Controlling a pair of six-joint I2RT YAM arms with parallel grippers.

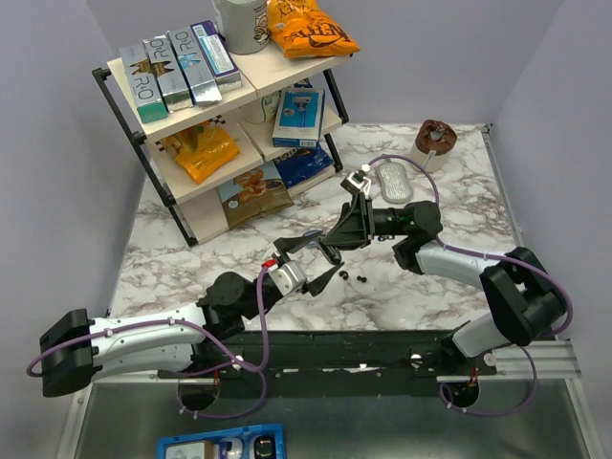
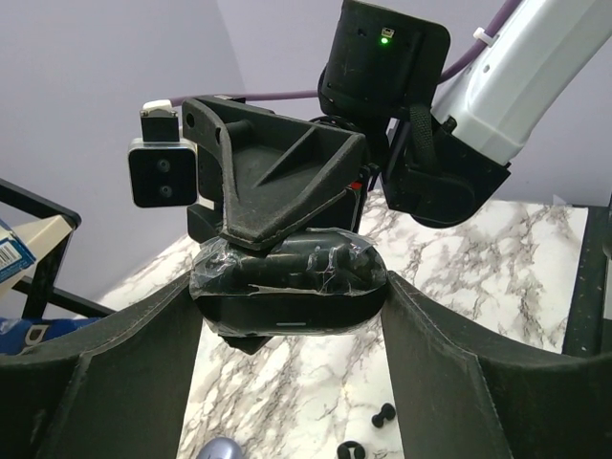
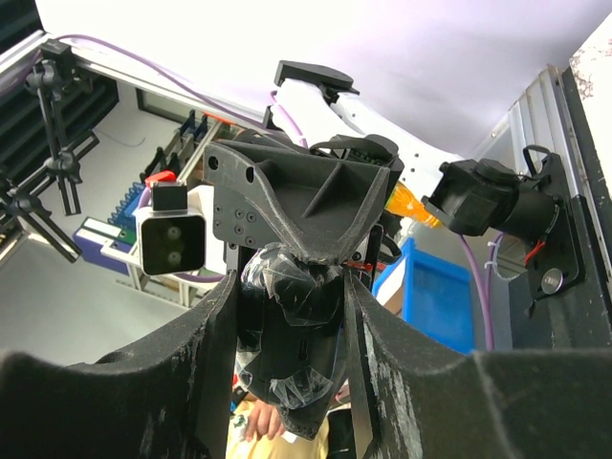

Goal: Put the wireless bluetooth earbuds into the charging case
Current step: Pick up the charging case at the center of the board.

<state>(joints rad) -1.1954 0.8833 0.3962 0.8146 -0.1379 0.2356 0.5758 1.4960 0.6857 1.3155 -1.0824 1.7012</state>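
Note:
The black charging case (image 2: 287,287), wrapped in clear tape, hangs in the air between my two grippers above the marble table. My left gripper (image 2: 287,320) has a finger against each end of the case. My right gripper (image 3: 292,354) clamps the case (image 3: 287,335) across its narrow sides from the other direction. In the top view both grippers meet mid-table, left (image 1: 318,258) and right (image 1: 337,243). Two small black earbuds (image 1: 347,275) (image 1: 364,277) lie loose on the table just below them, and also show in the left wrist view (image 2: 382,415) (image 2: 351,449).
A shelf rack (image 1: 220,124) with snack boxes and bags stands at the back left. A grey oval object (image 1: 392,182) and a brown round object (image 1: 435,139) lie at the back right. A blue tray (image 1: 220,448) sits below the table's near edge.

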